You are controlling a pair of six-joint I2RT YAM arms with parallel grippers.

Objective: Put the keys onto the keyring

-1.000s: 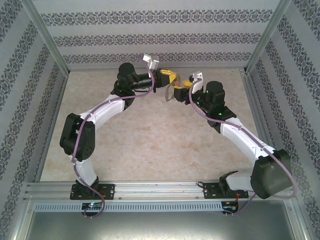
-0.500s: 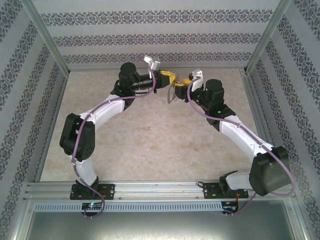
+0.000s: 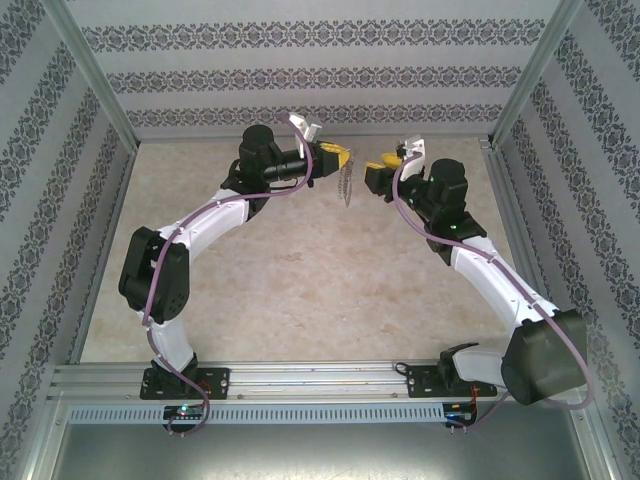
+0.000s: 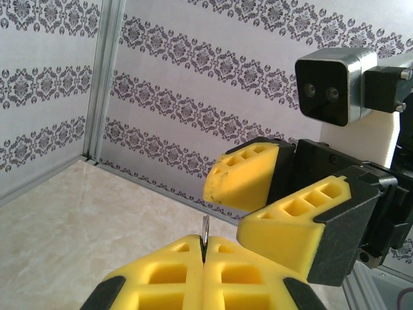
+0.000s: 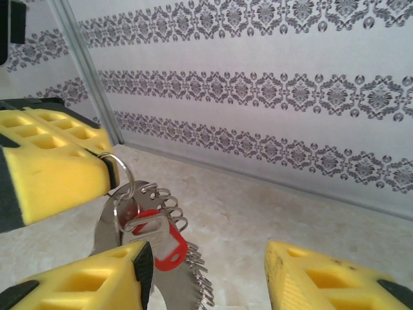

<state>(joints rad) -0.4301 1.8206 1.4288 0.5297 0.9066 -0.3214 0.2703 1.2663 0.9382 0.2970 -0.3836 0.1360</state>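
My left gripper (image 3: 337, 158) is shut on a thin split ring (image 4: 204, 230) pinched between its yellow pads at the far middle of the table. From that ring hangs the keyring (image 5: 193, 287), a silver oval with a row of small loops along one side, seen as a dangling sliver, the keyring (image 3: 347, 186), in the top view. The key (image 5: 162, 244), red-headed, hangs on the same ring in front of the oval. My right gripper (image 5: 208, 258) is open, its left finger (image 5: 84, 281) just beside the key and nothing held. The right gripper (image 3: 381, 164) sits a short gap right of the keyring.
The patterned back wall (image 3: 320, 75) stands close behind both grippers, with aluminium corner posts (image 3: 95, 75) at the sides. Beige tabletop (image 3: 300, 280) stretches bare toward the arm bases.
My right gripper has pulled away to the right from the keyring and stands open. The left gripper holds its place, with the keyring and key now hanging from it alone.
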